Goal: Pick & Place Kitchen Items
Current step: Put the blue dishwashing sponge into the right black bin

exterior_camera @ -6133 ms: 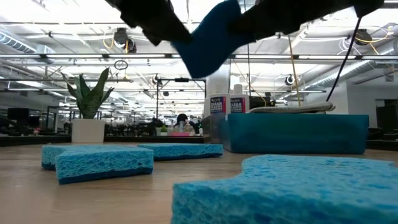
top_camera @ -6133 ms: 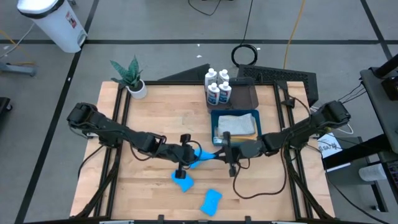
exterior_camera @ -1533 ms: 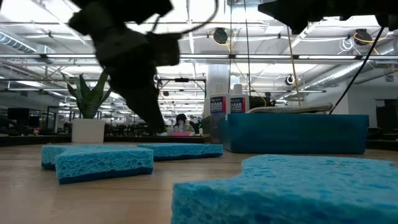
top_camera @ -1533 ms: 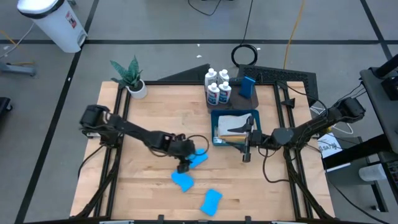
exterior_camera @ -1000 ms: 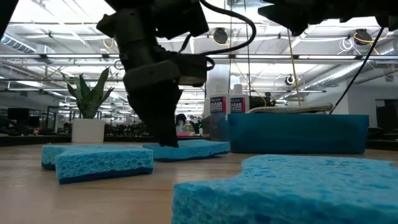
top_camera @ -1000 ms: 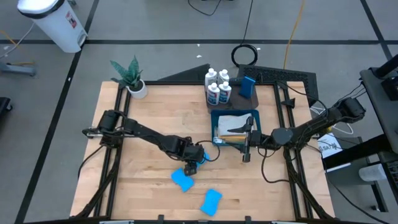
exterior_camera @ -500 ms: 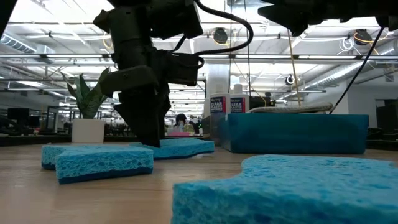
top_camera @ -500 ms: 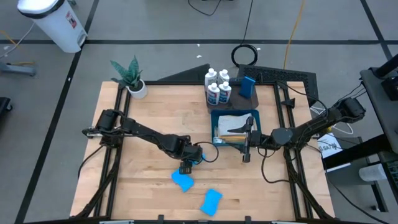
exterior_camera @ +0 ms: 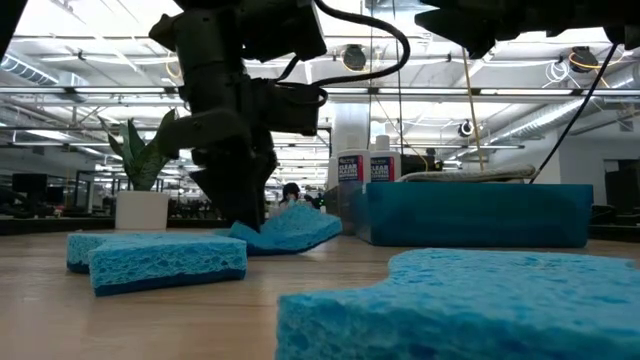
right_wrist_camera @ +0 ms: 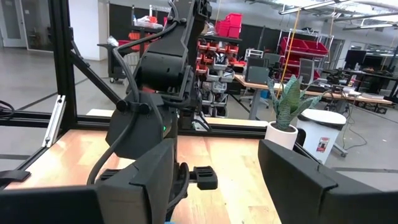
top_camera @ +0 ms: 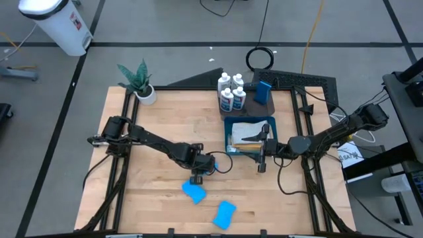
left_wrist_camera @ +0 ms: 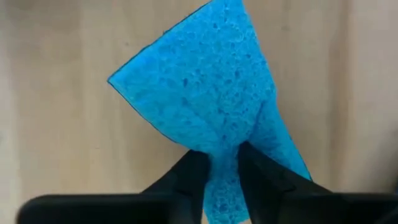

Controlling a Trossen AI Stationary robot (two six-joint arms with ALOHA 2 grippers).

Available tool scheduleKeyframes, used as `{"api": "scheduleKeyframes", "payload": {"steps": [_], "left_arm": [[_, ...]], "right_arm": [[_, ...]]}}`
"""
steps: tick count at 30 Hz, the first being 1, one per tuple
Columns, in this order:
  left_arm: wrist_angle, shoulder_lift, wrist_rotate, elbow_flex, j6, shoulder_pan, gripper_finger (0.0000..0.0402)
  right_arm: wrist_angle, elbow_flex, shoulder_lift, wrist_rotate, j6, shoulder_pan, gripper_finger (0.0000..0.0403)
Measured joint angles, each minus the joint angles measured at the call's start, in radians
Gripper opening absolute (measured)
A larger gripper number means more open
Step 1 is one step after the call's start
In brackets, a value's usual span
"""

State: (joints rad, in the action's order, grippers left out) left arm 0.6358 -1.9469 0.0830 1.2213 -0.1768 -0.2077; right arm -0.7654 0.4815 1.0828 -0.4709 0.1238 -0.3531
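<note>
Left gripper (left_wrist_camera: 219,163) down near table middle, fingers squeezed onto blue sponge (left_wrist_camera: 208,93), one edge pinched and curling up off wooden table (top_camera: 158,119). Two more sponges (top_camera: 194,192) closer to front edge. Right gripper (top_camera: 262,147) hanging over blue bin (top_camera: 250,121) with cloths (top_camera: 246,131) inside, fingers half open. White bottles (top_camera: 231,91) clustered behind bin.

A bright blue porous sponge (left_wrist_camera: 208,102) sits pinched and creased mid-counter. Two more (top_camera: 194,192) (top_camera: 225,213) lie flat nearer. Four white blue-labelled bottles (top_camera: 231,91) stand at the far edge.
</note>
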Motion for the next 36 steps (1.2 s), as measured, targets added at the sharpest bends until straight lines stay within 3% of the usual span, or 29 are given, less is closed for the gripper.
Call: {"api": "scheduleKeyframes", "payload": {"steps": [8,13,20,28,36], "left_arm": [[0.147,-0.005,0.181,0.049,0.01,0.0,0.0011],[0.257,-0.006,0.331,0.105,-0.043,-0.031,0.0013],[0.284,-0.006,0.507,0.169,-0.014,-0.095,0.001],[0.292,0.021,0.542,0.187,0.011,-0.131,0.0007],[0.292,0.164,0.615,0.14,-0.07,-0.169,0.0007]], "right_arm": [[0.0,0.0,0.0,0.0,0.0,0.0,0.0208],[0.0,0.0,0.0,0.0,-0.005,0.0,0.0208],[0.009,0.0,0.0,-0.05,-0.033,0.0,0.0208],[0.082,0.0,0.0,-0.056,-0.093,0.012,0.0208],[0.221,0.0,0.005,-0.058,-0.177,0.068,0.0208]]}}
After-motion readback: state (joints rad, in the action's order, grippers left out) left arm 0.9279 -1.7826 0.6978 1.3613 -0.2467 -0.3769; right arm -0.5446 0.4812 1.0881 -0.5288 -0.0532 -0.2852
